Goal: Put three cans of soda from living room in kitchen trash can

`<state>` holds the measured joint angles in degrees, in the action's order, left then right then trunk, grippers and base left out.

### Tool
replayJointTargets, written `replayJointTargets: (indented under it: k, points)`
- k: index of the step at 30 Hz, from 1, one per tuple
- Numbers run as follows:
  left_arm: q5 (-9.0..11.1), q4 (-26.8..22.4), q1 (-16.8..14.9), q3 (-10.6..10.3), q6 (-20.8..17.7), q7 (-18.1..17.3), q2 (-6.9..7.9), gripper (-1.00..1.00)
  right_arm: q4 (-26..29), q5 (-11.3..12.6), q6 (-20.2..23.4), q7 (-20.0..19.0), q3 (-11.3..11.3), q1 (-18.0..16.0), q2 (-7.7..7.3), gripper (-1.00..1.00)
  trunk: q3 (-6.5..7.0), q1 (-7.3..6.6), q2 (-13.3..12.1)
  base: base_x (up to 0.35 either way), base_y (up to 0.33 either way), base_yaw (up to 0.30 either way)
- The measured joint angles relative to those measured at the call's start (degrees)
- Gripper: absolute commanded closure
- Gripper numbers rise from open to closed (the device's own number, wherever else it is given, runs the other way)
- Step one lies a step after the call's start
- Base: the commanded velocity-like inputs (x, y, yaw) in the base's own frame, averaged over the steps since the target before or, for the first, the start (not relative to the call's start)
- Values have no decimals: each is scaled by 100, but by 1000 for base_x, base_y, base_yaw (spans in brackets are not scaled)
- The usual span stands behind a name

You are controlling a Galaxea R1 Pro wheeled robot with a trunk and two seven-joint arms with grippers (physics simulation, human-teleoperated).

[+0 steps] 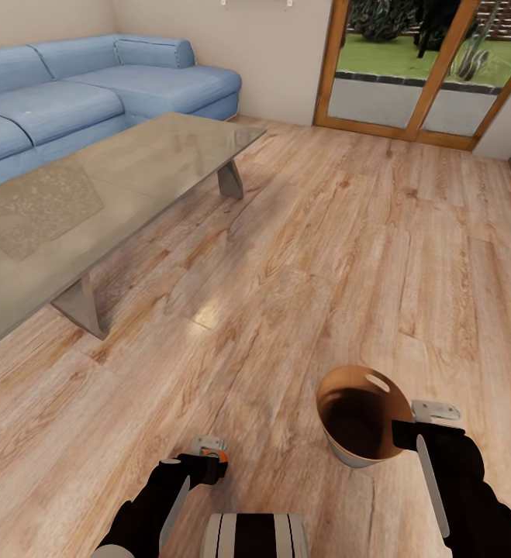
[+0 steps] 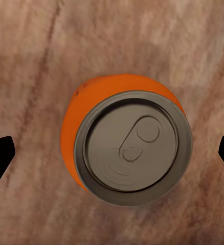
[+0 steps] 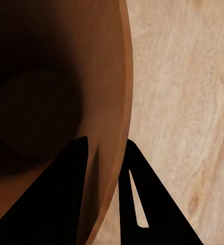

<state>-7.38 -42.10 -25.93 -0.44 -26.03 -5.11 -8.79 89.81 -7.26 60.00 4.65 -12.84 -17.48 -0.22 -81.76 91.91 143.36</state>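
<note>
- An orange soda can [image 2: 124,145] stands upright on the wood plank floor [image 1: 325,232] directly below the left gripper [image 1: 208,457], whose jaws stand wide apart on either side of it, not touching; no lettering is readable on its grey top.
- The right gripper [image 3: 107,168] has its jaws clamped on the rim of the trash can [image 1: 364,418], one finger inside the copper-brown wall, one outside.
- Open floor stretches ahead to the glass doors [image 1: 418,70]; the glass coffee table [image 1: 92,201] and blue sofa [image 1: 92,93] stand to the left.
</note>
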Motion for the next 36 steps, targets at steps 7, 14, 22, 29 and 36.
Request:
replayJointTargets:
  k: [7,14,22,29,36]
  points:
    - [-1,0,0,0,-1,1,0,-100,0,-14,0,0,0,0,-1,100,0,0,0,0,0,0]
    - [-7,0,0,0,-2,1,0,-100,0,-14,0,0,0,0,-4,100,0,0,0,0,0,0]
    - [-9,0,0,0,-2,2,0,-100,0,-7,0,0,0,0,-5,100,0,0,0,0,0,0]
    - [-9,0,0,0,-3,5,0,-100,0,-6,0,0,0,0,-3,100,0,0,0,0,0,0]
    - [-9,7,0,0,0,8,0,-100,0,-5,0,1,7,0,1,100,-11,0,0,0,0,0]
